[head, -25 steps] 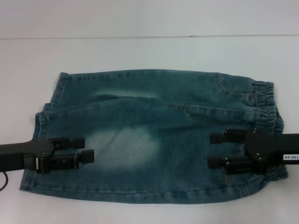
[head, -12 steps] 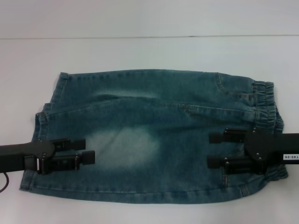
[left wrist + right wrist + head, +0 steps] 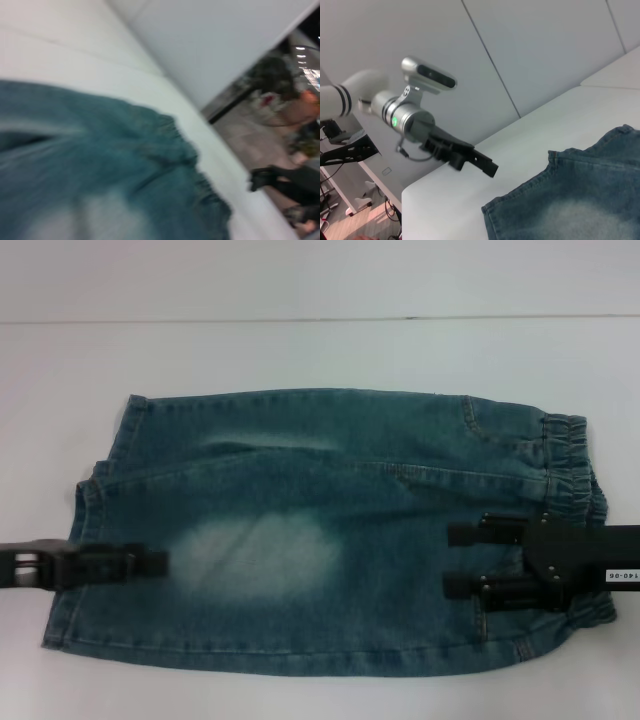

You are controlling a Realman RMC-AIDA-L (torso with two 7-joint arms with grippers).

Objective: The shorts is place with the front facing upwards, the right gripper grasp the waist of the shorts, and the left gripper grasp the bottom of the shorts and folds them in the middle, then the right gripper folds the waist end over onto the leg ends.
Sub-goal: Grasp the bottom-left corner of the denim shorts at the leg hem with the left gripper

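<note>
Denim is spread flat across the white table (image 3: 320, 350): the shorts (image 3: 330, 530) lie lengthwise, folded along the middle, with the near edge close to the table's near side; the waist of the shorts (image 3: 572, 465) is seen at the right end as a puckered band, and the leg ends (image 3: 95, 500) are laid at the left end; a pale faded patch is shown near the middle of the cloth. Over the near right part, just inside the waistband, the right gripper (image 3: 452, 560) is held with its two straight fingers (image 3: 485, 533) set well apart, nothing being clasped between them; its white label is seen on the body. At the near left, the left gripper (image 3: 160, 563) is poised over the hem end, turned edge-on; its fingers are parted. Farther off, a pocket seam is seen by the waistband.
</note>
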